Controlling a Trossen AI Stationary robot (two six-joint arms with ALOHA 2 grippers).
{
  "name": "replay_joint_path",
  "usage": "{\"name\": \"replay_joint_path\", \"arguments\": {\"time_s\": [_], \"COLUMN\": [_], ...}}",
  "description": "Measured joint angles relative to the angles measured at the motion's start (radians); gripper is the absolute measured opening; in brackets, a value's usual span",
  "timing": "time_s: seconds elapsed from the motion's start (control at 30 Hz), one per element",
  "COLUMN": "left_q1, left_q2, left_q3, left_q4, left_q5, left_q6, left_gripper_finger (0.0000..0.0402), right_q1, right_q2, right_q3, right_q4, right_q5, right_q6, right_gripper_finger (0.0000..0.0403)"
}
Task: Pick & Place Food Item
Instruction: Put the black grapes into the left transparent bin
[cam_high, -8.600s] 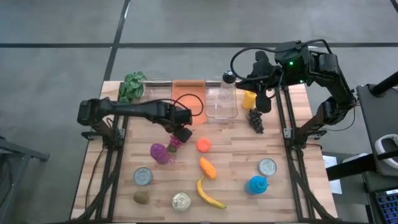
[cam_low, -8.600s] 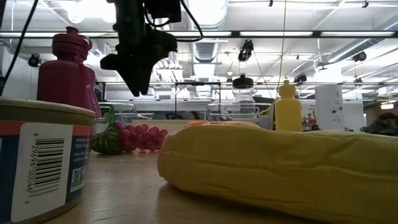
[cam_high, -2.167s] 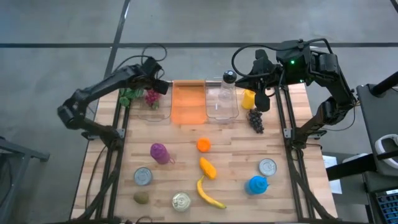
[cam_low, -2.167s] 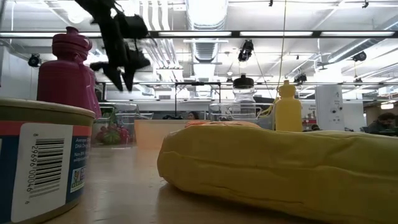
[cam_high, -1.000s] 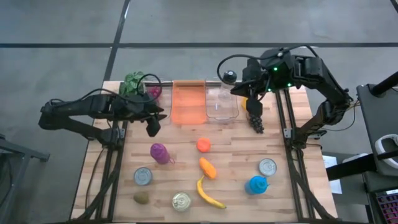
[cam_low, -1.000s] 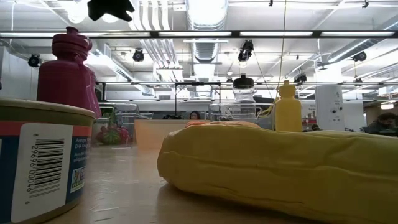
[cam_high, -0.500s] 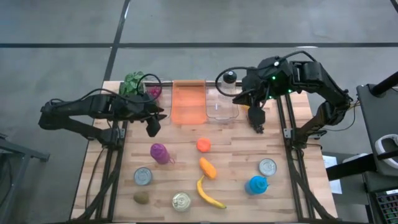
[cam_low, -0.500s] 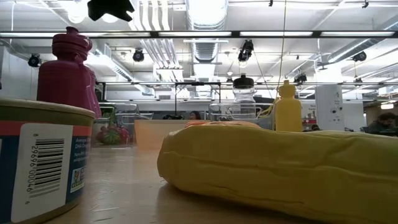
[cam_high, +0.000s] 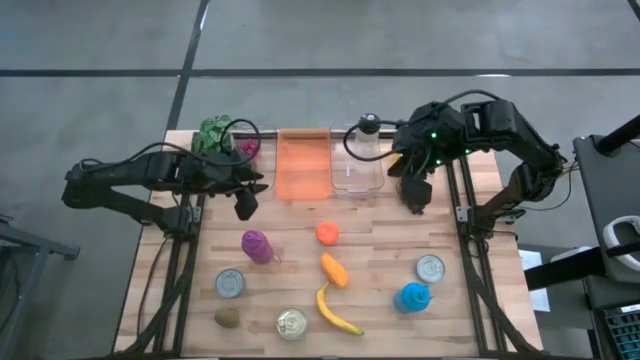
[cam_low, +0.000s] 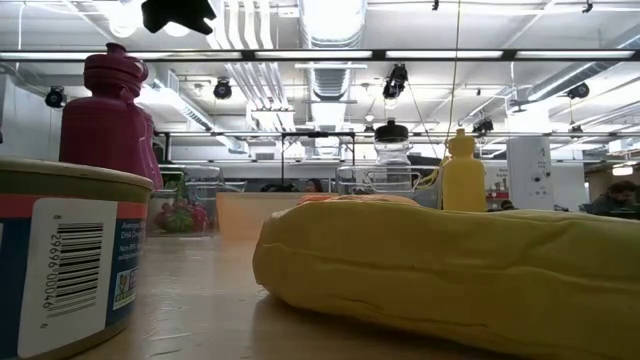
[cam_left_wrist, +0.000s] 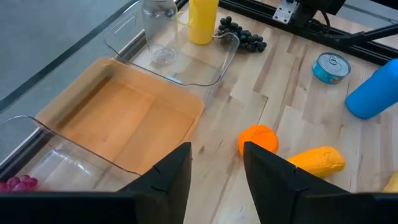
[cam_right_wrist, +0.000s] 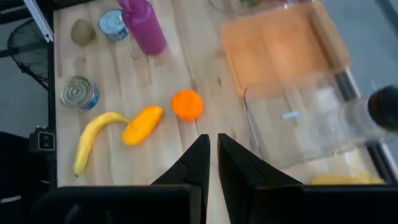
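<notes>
My left gripper (cam_high: 243, 206) (cam_left_wrist: 216, 163) hangs open over the table's left half, near the clear container (cam_high: 240, 160) that holds the red grapes (cam_high: 246, 149). My right gripper (cam_high: 415, 196) (cam_right_wrist: 212, 149) is shut and hangs over the dark grapes (cam_left_wrist: 242, 37), which it hides in the high view. Those grapes lie on the table beside the second clear container (cam_high: 357, 166). Loose on the wood lie an orange (cam_high: 327, 233), a mango-like fruit (cam_high: 334, 270), a banana (cam_high: 335, 312) and a kiwi (cam_high: 227, 318).
An orange tray (cam_high: 302, 165) sits between the two clear containers; a black-capped clear bottle (cam_high: 369, 125) stands in the right one. Lettuce (cam_high: 213, 134) is at the far left corner. A purple bottle (cam_high: 257, 246), a blue bottle (cam_high: 413, 297) and three cans (cam_high: 230, 283) stand nearer.
My right arm has come down a little, and its gripper now covers the dark grapes and the yellow bottle in the high view. The left arm has risen.
</notes>
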Motion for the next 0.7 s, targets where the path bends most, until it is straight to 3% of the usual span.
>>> {"name": "replay_joint_path", "arguments": {"time_s": [0.3,0.7], "left_q1": [0.0,0.0], "left_q2": [0.0,0.0], "left_q3": [0.0,0.0], "left_q4": [0.0,0.0], "left_q5": [0.0,0.0], "left_q6": [0.031,0.053], "left_gripper_finger": [0.0138,0.0144], "right_q1": [0.019,0.018], "right_q2": [-0.08,-0.287], "right_q3": [-0.23,-0.58], "right_q4": [0.003,0.104], "right_q5": [0.101,0.119], "right_q6": [0.112,0.364], "right_gripper_finger": [0.0027,0.0027]}}
